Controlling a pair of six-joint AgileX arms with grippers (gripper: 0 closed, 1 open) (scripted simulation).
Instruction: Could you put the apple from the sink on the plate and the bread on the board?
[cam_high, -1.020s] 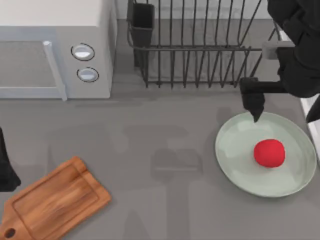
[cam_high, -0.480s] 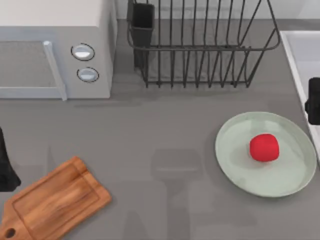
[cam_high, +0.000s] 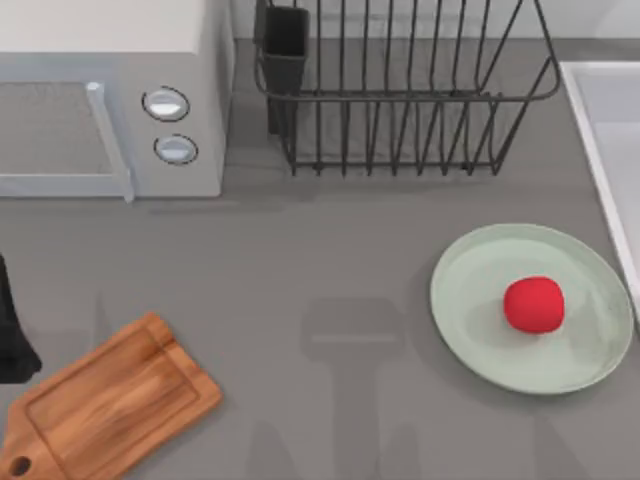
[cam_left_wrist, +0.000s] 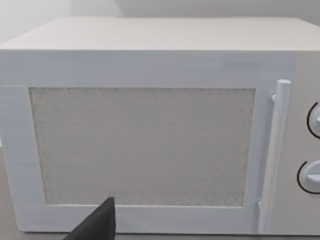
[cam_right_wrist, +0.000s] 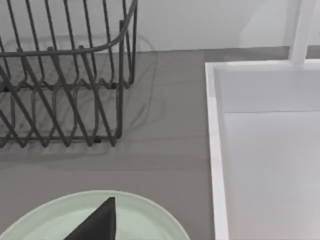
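Note:
The red apple (cam_high: 534, 304) lies on the pale green plate (cam_high: 470, 300), at about the plate's centre, with nothing touching it. At the table's front left is the wooden board (cam_high: 110, 405), bare. The white sink (cam_high: 598, 130) runs along the right edge, and the part of its basin (cam_right_wrist: 270, 165) in the right wrist view holds nothing. The bread is out of view. My right gripper (cam_right_wrist: 97, 225) is clear of the plate, out of the top view. My left arm (cam_high: 12, 330) stays parked at the left edge, its gripper (cam_left_wrist: 95, 226) facing the microwave.
A white microwave (cam_high: 110, 100) fills the back left. A black wire dish rack (cam_high: 400, 90) with a dark cup (cam_high: 285, 40) stands at the back centre. The grey counter (cam_high: 320, 260) stretches between board and plate.
My right arm has pulled away to the right and left the top view. The apple stays on the plate and has shifted slightly.

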